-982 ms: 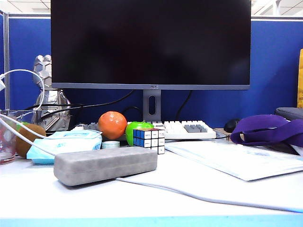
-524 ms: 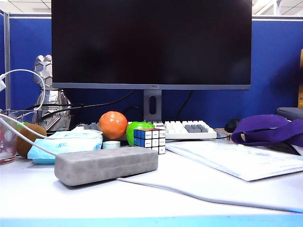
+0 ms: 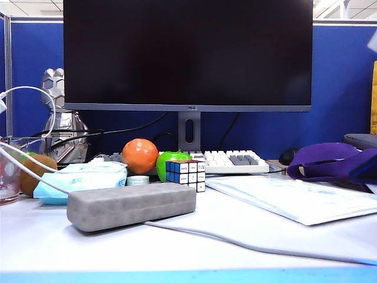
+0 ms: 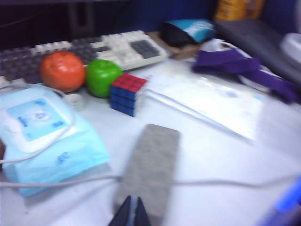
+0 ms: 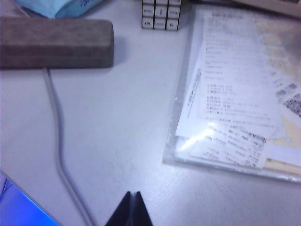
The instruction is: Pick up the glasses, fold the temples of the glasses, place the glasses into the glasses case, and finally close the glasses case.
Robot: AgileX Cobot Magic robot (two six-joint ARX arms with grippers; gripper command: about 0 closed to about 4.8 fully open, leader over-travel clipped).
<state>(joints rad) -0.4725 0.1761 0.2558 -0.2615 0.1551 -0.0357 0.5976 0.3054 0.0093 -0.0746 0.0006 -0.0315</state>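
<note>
The glasses case (image 3: 131, 205) lies closed on the white table, a grey felt oblong. It also shows in the left wrist view (image 4: 149, 165) and the right wrist view (image 5: 55, 43). The glasses and their temples are out of view. My left gripper (image 4: 133, 198) hangs shut and empty high up, short of the case. My right gripper (image 5: 132, 193) is shut and empty above bare table, well away from the case, between a grey cable (image 5: 55, 141) and a plastic sleeve of papers (image 5: 235, 89). Only the right gripper shows in the exterior view, just at the right edge.
Behind the case are a light-blue tissue packet (image 3: 82, 180), an orange (image 3: 139, 155), a green apple (image 3: 171, 160) and a puzzle cube (image 3: 185, 174). Further back stand a keyboard (image 3: 232, 160) and a monitor (image 3: 187, 53). A purple strap (image 3: 333, 162) lies at right, a glass (image 3: 9, 171) at left.
</note>
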